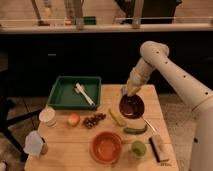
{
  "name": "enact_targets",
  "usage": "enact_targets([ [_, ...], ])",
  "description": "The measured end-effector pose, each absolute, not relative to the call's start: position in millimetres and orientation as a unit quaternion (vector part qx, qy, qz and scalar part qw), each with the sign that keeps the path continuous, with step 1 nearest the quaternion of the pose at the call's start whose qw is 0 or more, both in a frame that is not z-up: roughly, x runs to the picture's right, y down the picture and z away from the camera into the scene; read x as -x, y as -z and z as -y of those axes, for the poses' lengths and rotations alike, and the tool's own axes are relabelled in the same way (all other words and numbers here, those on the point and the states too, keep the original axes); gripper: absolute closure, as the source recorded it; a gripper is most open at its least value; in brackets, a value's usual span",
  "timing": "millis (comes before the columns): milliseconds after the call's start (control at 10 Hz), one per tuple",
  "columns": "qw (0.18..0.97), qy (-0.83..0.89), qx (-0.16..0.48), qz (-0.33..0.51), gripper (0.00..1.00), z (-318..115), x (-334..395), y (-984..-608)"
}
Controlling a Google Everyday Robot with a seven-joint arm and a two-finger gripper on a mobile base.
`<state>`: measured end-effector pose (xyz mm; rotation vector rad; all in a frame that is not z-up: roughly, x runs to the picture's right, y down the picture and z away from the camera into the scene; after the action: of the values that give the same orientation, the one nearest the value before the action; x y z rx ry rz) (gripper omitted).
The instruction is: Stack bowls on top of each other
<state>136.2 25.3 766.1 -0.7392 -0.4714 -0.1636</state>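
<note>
The dark maroon bowl (132, 106) hangs tilted in the air above the right part of the wooden table (80, 145), its glossy inside turned toward the camera. My gripper (130, 92) is at its upper rim, shut on the rim and holding it up. The wider orange-red bowl (106, 147) sits on the table near the front edge, below and left of the held bowl, apart from it.
A green tray (64, 95) with a white utensil (84, 93) stands at the back left. A banana (116, 117), grapes (93, 120), an apple (73, 119), a cucumber (135, 130), a small green cup (138, 148), a brush (159, 148), a white jar (47, 116) and a crumpled bag (33, 144) lie around.
</note>
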Motion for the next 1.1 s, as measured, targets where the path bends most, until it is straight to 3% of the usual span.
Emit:
enact_targets([
  [1100,0.877,0.091,0.382,0.275,1.0,-52.6,-98.6,-764.3],
])
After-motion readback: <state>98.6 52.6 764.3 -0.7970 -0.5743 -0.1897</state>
